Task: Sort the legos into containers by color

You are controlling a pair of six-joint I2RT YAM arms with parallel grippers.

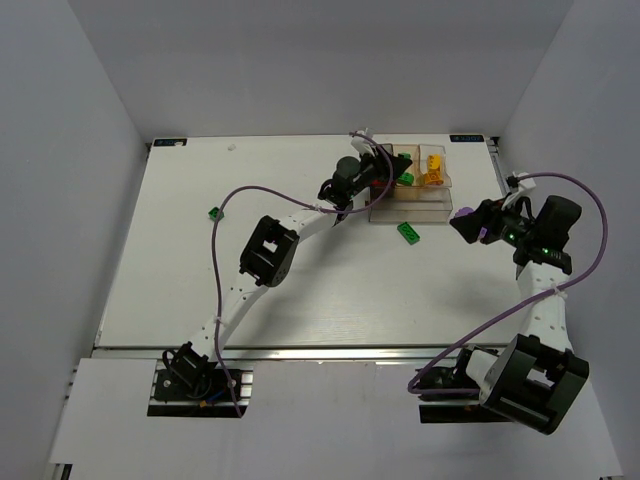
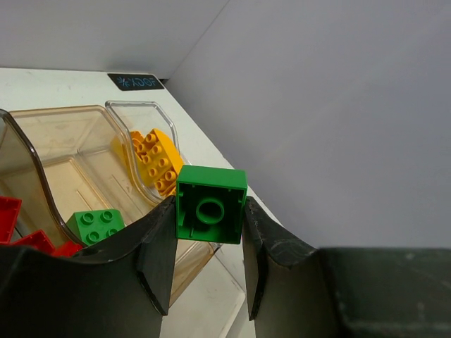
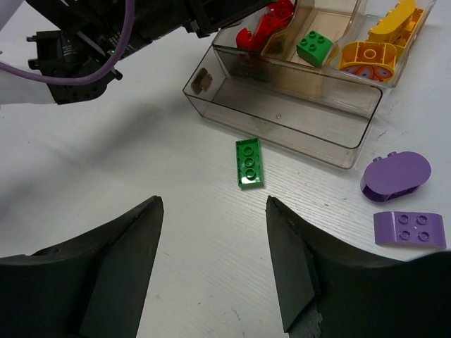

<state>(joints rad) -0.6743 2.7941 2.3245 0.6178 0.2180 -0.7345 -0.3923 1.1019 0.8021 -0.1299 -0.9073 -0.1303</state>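
Observation:
My left gripper is shut on a green lego and holds it, underside showing, over the organizer; in the top view it is at the bins. The amber bin holds a green lego, the clear bin holds yellow legos, and the smoky bin holds red legos. My right gripper is open and empty above the table, just short of a flat green lego that lies in front of the shallow tray. Two purple legos lie to its right.
Another small green lego lies alone on the left part of the table. The left arm stretches diagonally across the middle. The right arm is by the table's right edge. Grey walls close in the back and sides.

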